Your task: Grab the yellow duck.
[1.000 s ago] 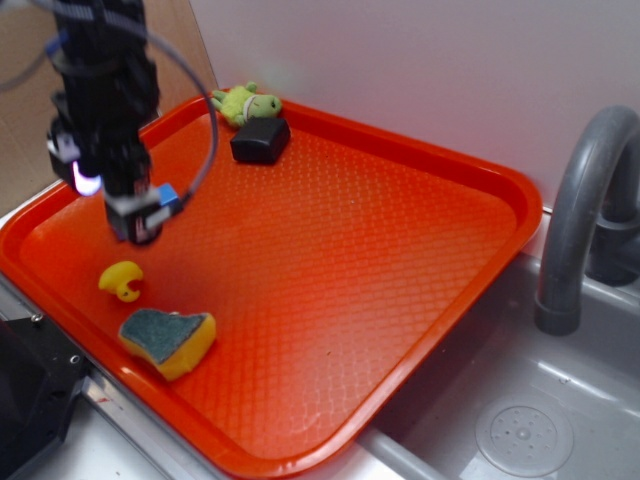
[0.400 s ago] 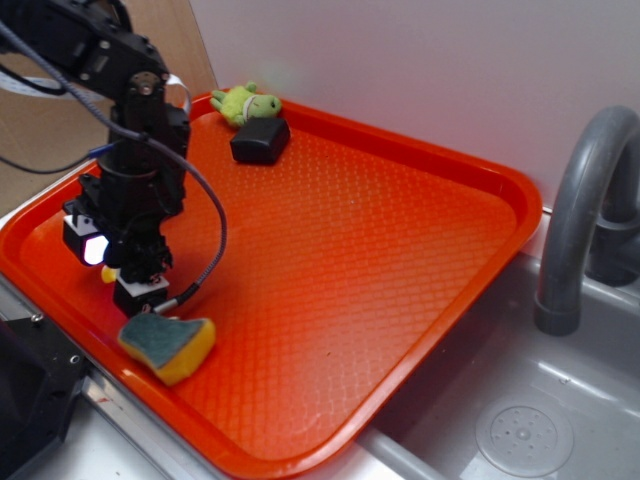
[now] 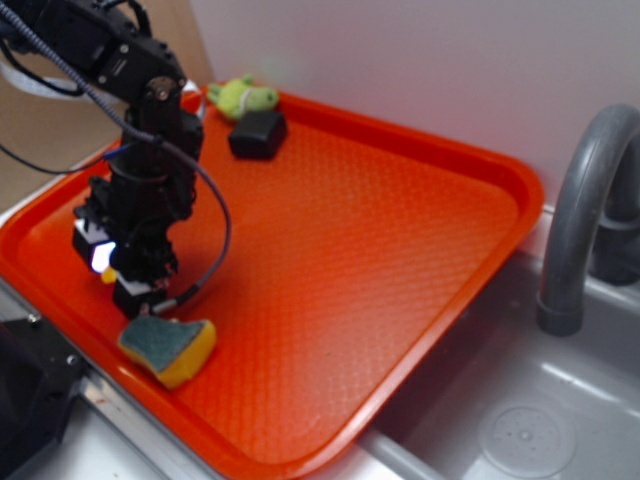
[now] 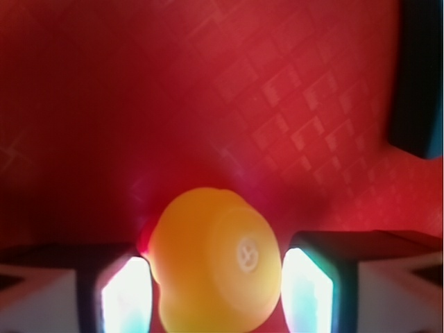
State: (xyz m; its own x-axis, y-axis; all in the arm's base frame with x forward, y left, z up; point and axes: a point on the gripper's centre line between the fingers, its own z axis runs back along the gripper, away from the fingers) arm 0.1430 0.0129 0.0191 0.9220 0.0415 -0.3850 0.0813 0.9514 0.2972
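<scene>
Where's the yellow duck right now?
In the wrist view the yellow duck sits between the gripper fingers, on the orange tray at its left end, near the sponge.

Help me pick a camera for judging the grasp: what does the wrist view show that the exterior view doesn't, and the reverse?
Only the wrist view shows the yellow duck sitting between the two fingers, which flank it closely.

Only the exterior view shows the sponge, green plush frog, black block and faucet; there the gripper hides nearly all of the duck.

Both show the orange tray.
</scene>
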